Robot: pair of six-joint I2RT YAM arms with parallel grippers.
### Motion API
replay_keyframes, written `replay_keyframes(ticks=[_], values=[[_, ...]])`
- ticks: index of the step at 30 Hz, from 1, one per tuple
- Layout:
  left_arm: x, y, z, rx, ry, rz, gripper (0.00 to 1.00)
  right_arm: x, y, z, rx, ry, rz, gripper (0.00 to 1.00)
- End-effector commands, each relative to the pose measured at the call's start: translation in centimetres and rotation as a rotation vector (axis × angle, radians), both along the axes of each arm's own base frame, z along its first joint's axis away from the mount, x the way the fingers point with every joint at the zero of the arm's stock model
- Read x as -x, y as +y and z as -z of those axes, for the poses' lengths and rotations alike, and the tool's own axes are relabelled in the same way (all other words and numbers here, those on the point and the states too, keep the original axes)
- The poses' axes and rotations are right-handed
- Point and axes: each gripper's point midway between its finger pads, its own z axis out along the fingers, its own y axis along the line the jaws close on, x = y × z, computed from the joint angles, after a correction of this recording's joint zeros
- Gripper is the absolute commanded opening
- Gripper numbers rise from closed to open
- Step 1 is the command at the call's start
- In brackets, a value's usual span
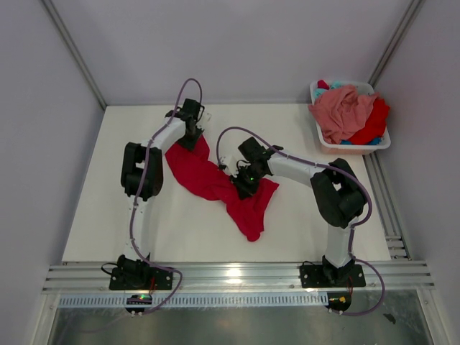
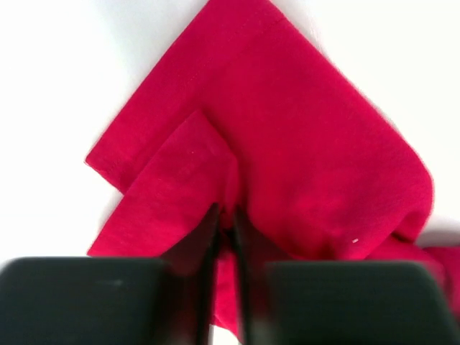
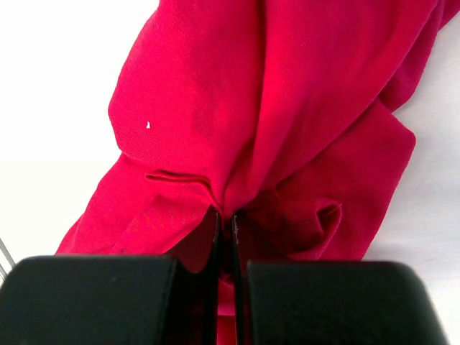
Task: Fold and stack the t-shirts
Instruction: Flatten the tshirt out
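**A:** Where is the red t-shirt point(image 1: 205, 175) point(image 2: 309, 144) point(image 3: 251, 93) lying?

**B:** It is sprawling over the middle of the white tabletop point(image 1: 108, 215) as a rumpled band. It is running from the far left down to the near right, and its near end is tapering to a point towards the arm bases.

**A:** And what is the left claw point(image 1: 192, 135) point(image 2: 224, 215) doing?

**B:** It is pressing down at the far-left end of that shirt. Its fingers are standing almost together and pinching a raised fold of the red cloth. In its wrist view, a hemmed corner is lying flat on the tabletop beyond the fingertips.

**A:** Is the right claw point(image 1: 243, 185) point(image 3: 224, 217) gripping anything?

**B:** Yes, it is clamping the same shirt further along, around the middle of the band. Its jaws are closing tight on a bunch of cloth, with creases fanning out from the pinch. The two claws are sitting well apart, and the cloth between them is lying slack and wrinkled on the tabletop.

**A:** Where are the other shirts sitting?

**B:** They are heaping up in the white basket point(image 1: 330, 148) at the far-right corner. A salmon pink t-shirt point(image 1: 343, 111) is lying on top and spilling over the rim. A second red shirt point(image 1: 375, 121) is showing beside it on the right, and bits of teal cloth point(image 1: 323, 92) are peeking out at the edges
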Motion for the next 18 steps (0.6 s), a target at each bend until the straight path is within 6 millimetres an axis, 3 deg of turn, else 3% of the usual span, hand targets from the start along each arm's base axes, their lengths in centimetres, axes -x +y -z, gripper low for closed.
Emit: replay_keyframes(ticks=[1, 2, 6, 9, 13, 15, 18], values=[[-1.0, 0.4, -1.3, -0.008, -0.056, -0.002, 0.05, 0.3, 0.4, -1.2, -0.028, -0.003, -0.010, 0.03], [-0.9, 0.4, -1.3, -0.004, -0.055, -0.007, 0.00, 0.2, 0.4, -1.3, -0.028, -0.004, -0.010, 0.03], [-0.8, 0.6, -1.6, -0.011, -0.069, -0.013, 0.00, 0.2, 0.2, -1.3, -0.016, -0.006, -0.006, 0.03], [-1.3, 0.9, -3.0, -0.026, -0.111, -0.023, 0.00, -0.8, -0.6, -1.4, 0.030, -0.053, 0.010, 0.03], [-3.1, 1.4, -6.8, -0.018, -0.221, -0.048, 0.00, -5.1, -1.5, -3.7, 0.100, -0.254, 0.101, 0.03], [-4.3, 1.9, -9.8, 0.002, -0.280, -0.075, 0.00, -7.4, -1.7, -5.5, 0.104, -0.365, 0.156, 0.03], [-6.1, 2.9, -14.4, 0.040, -0.366, -0.119, 0.00, -12.0, -3.6, -8.3, 0.183, -0.577, 0.331, 0.03]])
